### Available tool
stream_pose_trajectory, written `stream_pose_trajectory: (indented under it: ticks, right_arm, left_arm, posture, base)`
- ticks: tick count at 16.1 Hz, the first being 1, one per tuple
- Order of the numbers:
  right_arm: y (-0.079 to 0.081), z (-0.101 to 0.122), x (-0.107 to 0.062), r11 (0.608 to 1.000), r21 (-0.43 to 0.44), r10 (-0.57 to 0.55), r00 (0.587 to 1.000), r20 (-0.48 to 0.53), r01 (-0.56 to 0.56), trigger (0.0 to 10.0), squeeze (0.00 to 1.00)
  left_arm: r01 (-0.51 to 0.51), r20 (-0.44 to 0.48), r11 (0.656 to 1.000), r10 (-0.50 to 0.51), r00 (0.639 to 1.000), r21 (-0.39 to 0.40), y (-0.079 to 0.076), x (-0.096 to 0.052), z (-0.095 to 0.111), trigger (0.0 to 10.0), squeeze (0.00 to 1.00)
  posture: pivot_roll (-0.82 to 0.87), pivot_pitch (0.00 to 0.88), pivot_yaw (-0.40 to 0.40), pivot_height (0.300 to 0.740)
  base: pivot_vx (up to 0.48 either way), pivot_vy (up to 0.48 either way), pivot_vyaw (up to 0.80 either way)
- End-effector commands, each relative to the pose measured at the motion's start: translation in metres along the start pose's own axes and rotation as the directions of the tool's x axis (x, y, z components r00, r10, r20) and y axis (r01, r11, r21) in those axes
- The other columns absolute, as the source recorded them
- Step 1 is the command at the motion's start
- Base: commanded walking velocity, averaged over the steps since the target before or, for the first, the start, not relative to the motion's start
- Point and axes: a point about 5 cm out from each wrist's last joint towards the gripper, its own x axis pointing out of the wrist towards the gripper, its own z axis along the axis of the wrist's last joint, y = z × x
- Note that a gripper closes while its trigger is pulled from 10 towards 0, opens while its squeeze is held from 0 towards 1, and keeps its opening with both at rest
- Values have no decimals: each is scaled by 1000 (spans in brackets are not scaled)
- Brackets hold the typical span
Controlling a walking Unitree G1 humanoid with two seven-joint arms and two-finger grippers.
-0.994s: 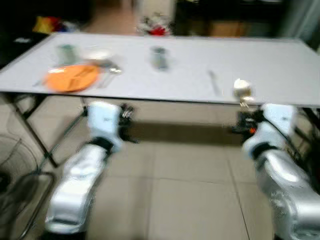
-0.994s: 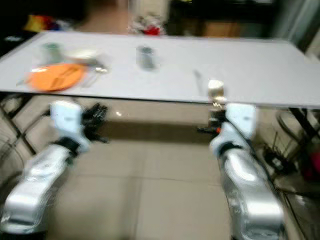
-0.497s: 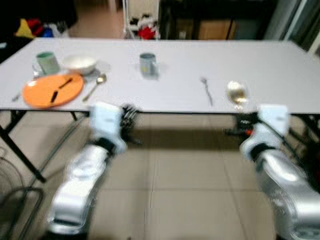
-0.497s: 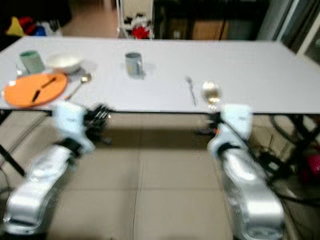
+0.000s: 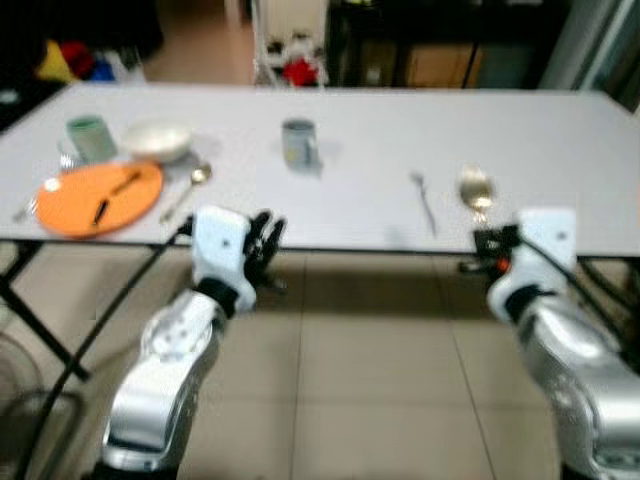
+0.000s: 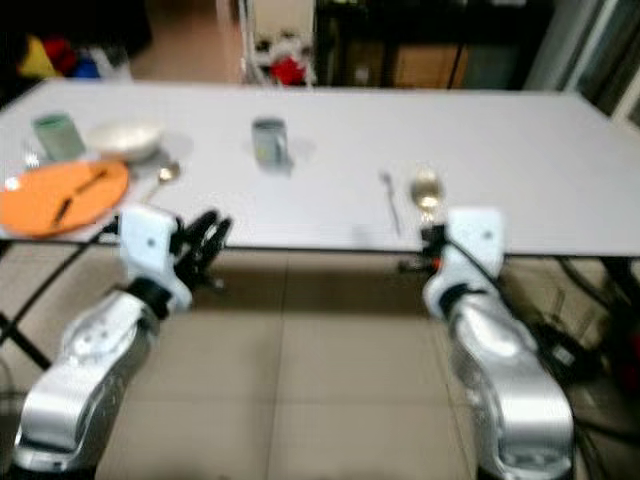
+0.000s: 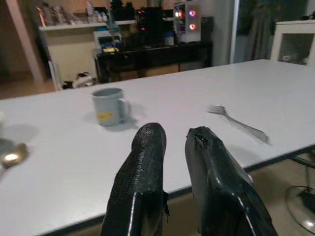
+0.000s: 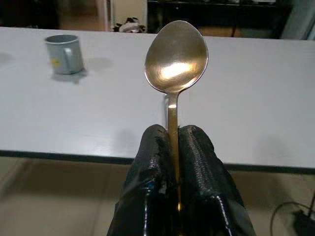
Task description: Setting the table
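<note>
My right gripper (image 8: 172, 133) is shut on the handle of a metal spoon (image 8: 176, 56), held upright with its bowl up, just before the front edge of the white table (image 5: 520, 130). The left gripper (image 7: 172, 136) hovers at the same edge with a narrow gap between its fingers and nothing in it. At the table's left end are an orange plate (image 5: 100, 187) with a dark-handled knife (image 5: 108, 196) on it, a green mug (image 5: 88, 137), a white bowl (image 5: 157, 140) and a second spoon (image 5: 190, 185). A grey-blue mug (image 5: 298, 142) stands mid-table, and a fork (image 5: 424, 195) lies right of it.
The table stands on black folding legs (image 5: 30, 300) over a beige tiled floor (image 5: 370, 380). Dark shelves and coloured clutter (image 5: 300, 70) stand behind the table. Cables (image 6: 570, 350) lie on the floor at the right.
The whole picture has shifted and sharpened, so the camera moved. Both arms have moved at an even height before the table edge, and the spoon has stayed in the right gripper.
</note>
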Motion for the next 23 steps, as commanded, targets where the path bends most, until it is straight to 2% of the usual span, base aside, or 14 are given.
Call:
stream_pose_trajectory:
  ticks: [1,11,14,17,23]
  right_arm:
    - [8,1,1,999,-2,47,999,-3,-47,10000,0]
    - [9,-3,0,998,-7,64,998,-24,-64,10000,0]
    - [11,-6,-1,996,6,84,996,-39,-84,10000,0]
    - [16,-17,-1,993,18,113,991,-66,-112,10000,0]
    - [21,-22,-1,990,31,138,988,-74,-136,10000,0]
  left_arm:
    - [-21,8,1000,21,1000,16,7,-2,4,10000,0]
    - [-1,-7,1000,1,1000,5,4,-4,1,10000,0]
    - [-36,-20,999,36,999,17,7,-8,-2,10000,0]
    - [-67,-31,997,68,997,37,13,-15,-3,10000,0]
    - [-54,-41,997,56,998,55,13,-21,-3,10000,0]
  posture:
    - [80,0,12,740]
    - [78,0,12,740]
    - [87,0,-6,740]
    - [109,0,-27,740]
    - [131,0,-23,740]
  base:
    - [334,0,0]
    - [348,0,0]
    - [366,0,0]
    - [375,0,-781]
    - [381,0,0]
